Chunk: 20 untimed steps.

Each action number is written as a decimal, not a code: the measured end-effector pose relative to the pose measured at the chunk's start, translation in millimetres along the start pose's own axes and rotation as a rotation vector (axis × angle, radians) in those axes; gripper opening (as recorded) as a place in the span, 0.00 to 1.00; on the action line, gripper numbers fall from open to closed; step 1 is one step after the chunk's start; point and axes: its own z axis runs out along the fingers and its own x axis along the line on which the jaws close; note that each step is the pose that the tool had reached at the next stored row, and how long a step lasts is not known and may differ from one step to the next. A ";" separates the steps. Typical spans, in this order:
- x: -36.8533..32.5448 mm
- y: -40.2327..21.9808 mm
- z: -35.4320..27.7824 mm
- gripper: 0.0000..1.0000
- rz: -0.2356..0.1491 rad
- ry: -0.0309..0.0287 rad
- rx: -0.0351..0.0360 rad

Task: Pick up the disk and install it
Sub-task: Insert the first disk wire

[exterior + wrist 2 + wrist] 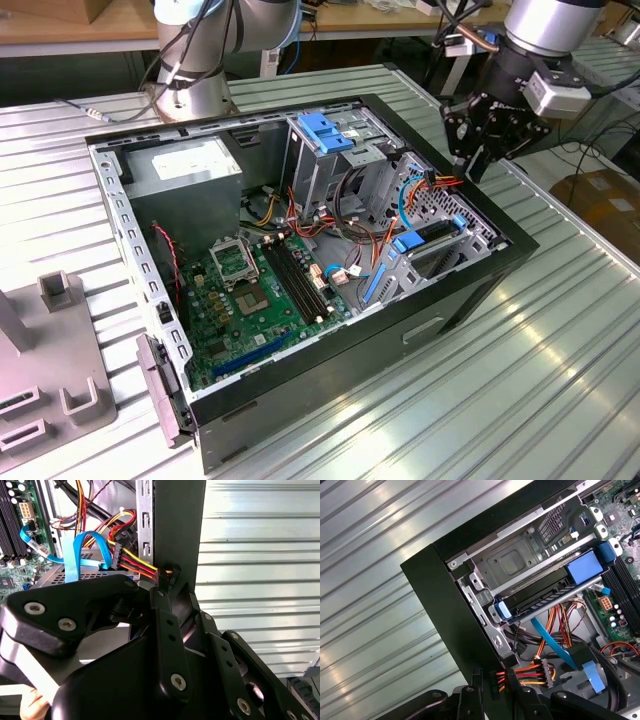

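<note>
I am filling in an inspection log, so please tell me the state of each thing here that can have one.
computer case: lying on its side, side panel off, inside open.
disk: resting in the drive bay; fully seated or not, cannot tell.
processor socket: bare, no cooler on it.
pincer: above the case edge near the bay, carrying no disk.

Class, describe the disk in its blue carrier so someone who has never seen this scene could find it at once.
Find the open black computer case on the ribbed metal table. Go to its corner at the exterior view's right, near the gripper. The disk sits there in a metal bay; unlike the tall cage's single blue latch, its carrier shows blue tabs at both ends.
</note>
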 end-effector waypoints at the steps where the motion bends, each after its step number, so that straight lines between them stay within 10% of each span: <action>1: -0.1 0.0 0.4 0.31 0.000 0.0002 0.0002; 20: -1.8 -3.5 2.4 0.31 -0.001 0.0119 0.0051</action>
